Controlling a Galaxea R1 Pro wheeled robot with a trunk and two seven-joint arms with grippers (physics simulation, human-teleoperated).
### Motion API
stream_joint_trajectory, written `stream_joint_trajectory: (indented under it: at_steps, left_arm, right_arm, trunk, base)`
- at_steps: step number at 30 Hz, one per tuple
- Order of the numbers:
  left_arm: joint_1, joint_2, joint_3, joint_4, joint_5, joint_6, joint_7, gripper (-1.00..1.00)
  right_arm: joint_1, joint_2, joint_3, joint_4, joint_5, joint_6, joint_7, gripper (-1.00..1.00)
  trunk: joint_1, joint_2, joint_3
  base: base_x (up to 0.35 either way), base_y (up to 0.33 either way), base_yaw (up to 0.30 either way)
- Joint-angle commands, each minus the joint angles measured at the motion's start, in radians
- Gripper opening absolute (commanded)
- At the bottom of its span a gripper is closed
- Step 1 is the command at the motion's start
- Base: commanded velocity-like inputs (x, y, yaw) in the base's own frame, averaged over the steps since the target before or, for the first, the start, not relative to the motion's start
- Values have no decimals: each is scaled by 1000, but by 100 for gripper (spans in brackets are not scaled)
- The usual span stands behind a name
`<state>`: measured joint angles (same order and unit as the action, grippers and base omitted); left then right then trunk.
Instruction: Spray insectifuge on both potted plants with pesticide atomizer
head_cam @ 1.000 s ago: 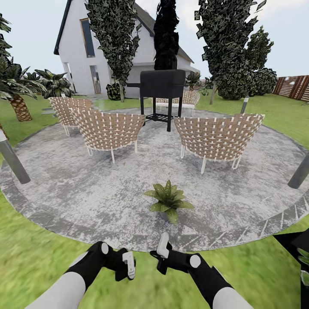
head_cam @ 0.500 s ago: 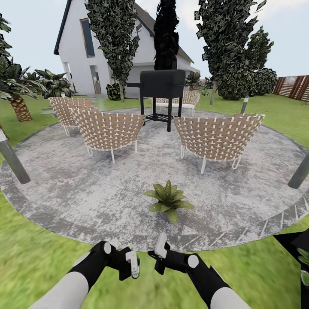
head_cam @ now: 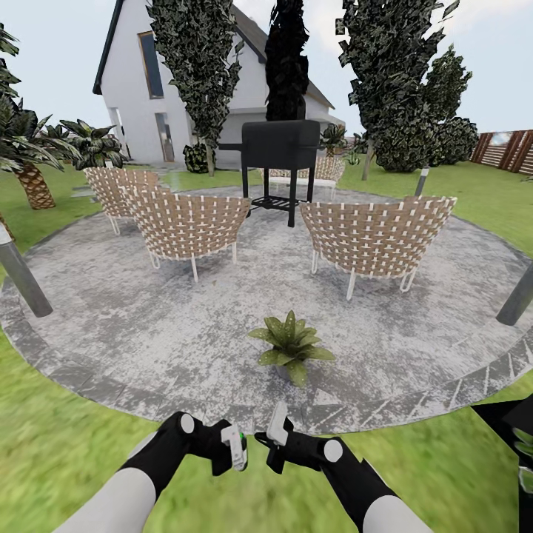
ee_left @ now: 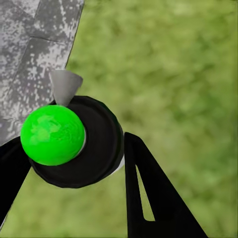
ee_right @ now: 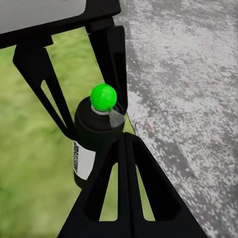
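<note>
Atomizer held low over the lawn, patio ahead

The left gripper (head_cam: 231, 453) is clamped on the pesticide atomizer (head_cam: 236, 446), green button up, over grass at the patio (head_cam: 148, 311) edge; the right gripper (head_cam: 275, 438) sits just beside it, fingers together as far as shows. Beyond, a potted plant (head_cam: 290, 345) stands on the paving, then woven chairs (head_cam: 374, 237) and a black grill (head_cam: 280, 148)
</note>
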<state>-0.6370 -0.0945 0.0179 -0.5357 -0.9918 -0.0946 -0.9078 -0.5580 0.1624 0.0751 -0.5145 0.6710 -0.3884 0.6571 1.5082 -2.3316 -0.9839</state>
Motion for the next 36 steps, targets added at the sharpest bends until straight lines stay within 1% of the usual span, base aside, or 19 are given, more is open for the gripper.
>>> stream_joint_trajectory:
  at_steps: [1, 9, 13, 15, 36]
  left_arm:
    - [1, -1, 2, -1, -9, -10, -1, -100]
    - [5, -12, 2, -1, -5, -11, 0, -100]
    - [5, -16, 2, -1, 18, -11, 0, -100]
    - [5, -19, 2, -1, 22, -11, 0, -100]
    - [5, -34, 2, 0, 25, -11, 0, -100]
  right_arm:
    - [0, 0, -1, -1, 10, -6, -1, -100]
    - [0, 0, -1, -1, 10, -6, -1, -100]
    - [0, 0, -1, -1, 10, -6, -1, -100]
    - [0, 0, -1, -1, 10, -6, -1, -100]
    - [0, 0, -1, -1, 10, -6, -1, -100]
  trunk:
    - [0, 0, -1]
    - [0, 0, -1]
    - [0, 0, -1]
    - [0, 0, -1]
    - [0, 0, -1]
  base:
    - [0, 0, 0]
    - [0, 0, 0]
    - [0, 0, 0]
    - [0, 0, 0]
    - [0, 0, 0]
